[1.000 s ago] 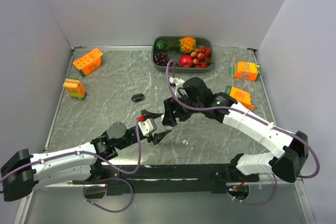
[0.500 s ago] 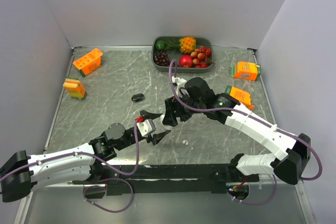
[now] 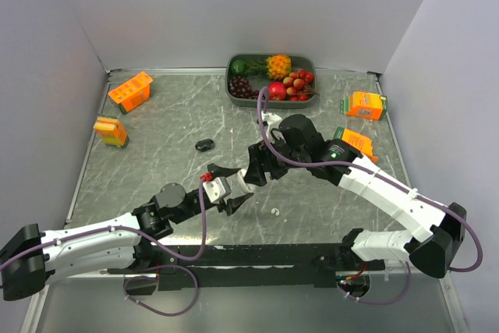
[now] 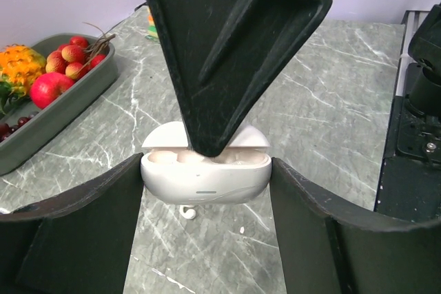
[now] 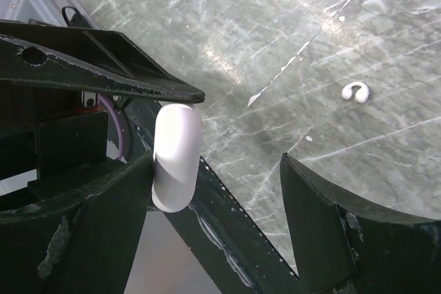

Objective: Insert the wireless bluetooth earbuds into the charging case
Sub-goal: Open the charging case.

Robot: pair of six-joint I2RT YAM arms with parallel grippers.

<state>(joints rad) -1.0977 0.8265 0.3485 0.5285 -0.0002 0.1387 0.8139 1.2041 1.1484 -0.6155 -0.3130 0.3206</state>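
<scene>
- Two orange cartons (image 3: 129,91) are lying on the far left of the marble table (image 3: 171,122), one behind the other and well apart from both arms.
- A small black oval object (image 3: 204,145) is resting alone on the table, behind the left gripper and clear of it.
- The left gripper (image 3: 232,186) is grasping the white charging case (image 4: 204,182). Its two fingers are pressing against the case's two ends and holding it off the table with the lid standing open.
- Pale rounded shapes are showing in the case's wells, but it is not possible to tell whether they are buds or bare sockets.
- The right gripper (image 5: 214,159) is reaching in over the case with its jaws spread wide and nothing between them. One black finger is pointing down into the open case, and the case is sitting just beside that finger.
- One of the wireless bluetooth earbuds (image 3: 274,211), a tiny white curled piece, is lying on the table. It is just right of the left gripper's tips and nearer the bases than the right gripper, and it is touching neither.
- From the left wrist, this bud is peeking out on the marble below the held case. From the right wrist, it is lying beyond the far finger, outside the gap.
- A grey fruit tray (image 3: 242,100) is sitting at the back of the table.
- Two more orange cartons (image 3: 365,104) are lying at the far right.
</scene>
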